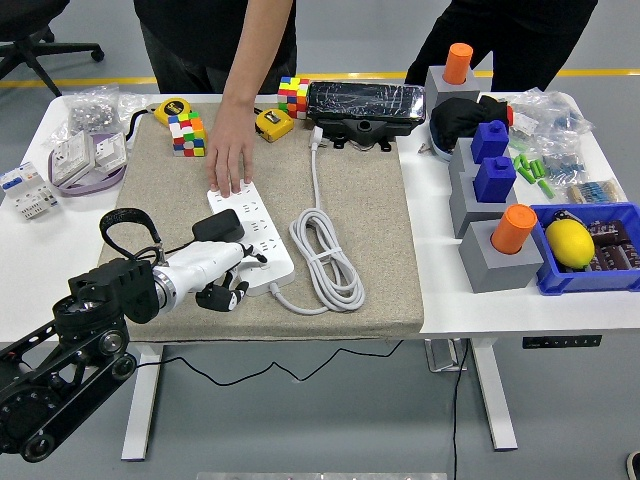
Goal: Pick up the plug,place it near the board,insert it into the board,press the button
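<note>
Person's hand (229, 150) atop board's (262, 232) far end

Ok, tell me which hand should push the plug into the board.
Left. The left hand is already right beside the black plug on the white power strip, which a person's hand steadies at its far end. The right hand is not in view.

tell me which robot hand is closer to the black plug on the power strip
Left. The left robot hand is right at the black plug on the power strip; the right one is out of view.

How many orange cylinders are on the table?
2. One orange cylinder stands on a grey block at the far right; the other orange cylinder sits on a grey block beside the blue bin. None seem hidden.
</note>
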Action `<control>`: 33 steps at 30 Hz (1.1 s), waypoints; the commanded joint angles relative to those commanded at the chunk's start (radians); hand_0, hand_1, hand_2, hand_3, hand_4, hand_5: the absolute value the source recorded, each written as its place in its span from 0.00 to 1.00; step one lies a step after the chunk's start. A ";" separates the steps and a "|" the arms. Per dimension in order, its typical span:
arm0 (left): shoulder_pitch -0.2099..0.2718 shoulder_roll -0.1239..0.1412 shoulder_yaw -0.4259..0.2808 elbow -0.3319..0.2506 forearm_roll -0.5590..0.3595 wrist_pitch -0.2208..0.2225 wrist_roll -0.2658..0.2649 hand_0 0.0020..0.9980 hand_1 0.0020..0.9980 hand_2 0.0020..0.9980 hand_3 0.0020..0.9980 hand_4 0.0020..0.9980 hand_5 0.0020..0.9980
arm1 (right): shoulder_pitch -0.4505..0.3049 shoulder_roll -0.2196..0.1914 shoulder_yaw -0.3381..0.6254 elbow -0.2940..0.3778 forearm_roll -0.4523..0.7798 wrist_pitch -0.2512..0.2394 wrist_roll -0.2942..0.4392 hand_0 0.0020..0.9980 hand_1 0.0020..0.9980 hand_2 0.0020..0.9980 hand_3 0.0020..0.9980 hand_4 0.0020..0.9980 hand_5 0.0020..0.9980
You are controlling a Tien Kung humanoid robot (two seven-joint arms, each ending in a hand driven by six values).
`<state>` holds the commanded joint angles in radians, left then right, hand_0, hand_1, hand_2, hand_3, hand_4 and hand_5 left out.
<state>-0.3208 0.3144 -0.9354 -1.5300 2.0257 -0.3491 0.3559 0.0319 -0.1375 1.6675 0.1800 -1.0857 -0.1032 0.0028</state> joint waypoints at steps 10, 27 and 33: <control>0.003 0.003 0.011 0.005 -0.002 0.009 -0.005 0.15 0.00 0.10 0.84 0.38 0.00 | -0.004 0.001 0.003 0.000 -0.003 -0.001 0.000 0.82 0.79 0.78 0.80 1.00 1.00; 0.004 0.003 0.010 0.016 0.002 0.019 -0.010 0.15 0.00 0.10 0.84 0.38 0.00 | -0.006 0.002 0.008 0.000 -0.007 -0.002 -0.002 0.82 0.79 0.78 0.80 1.00 1.00; -0.005 0.003 0.009 0.018 0.005 0.022 -0.011 0.15 0.00 0.10 0.84 0.38 0.00 | -0.004 0.001 0.005 0.000 -0.005 -0.002 -0.001 0.82 0.79 0.78 0.80 1.00 1.00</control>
<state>-0.3260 0.3169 -0.9266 -1.5118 2.0309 -0.3272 0.3446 0.0282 -0.1367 1.6726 0.1800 -1.0911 -0.1051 0.0015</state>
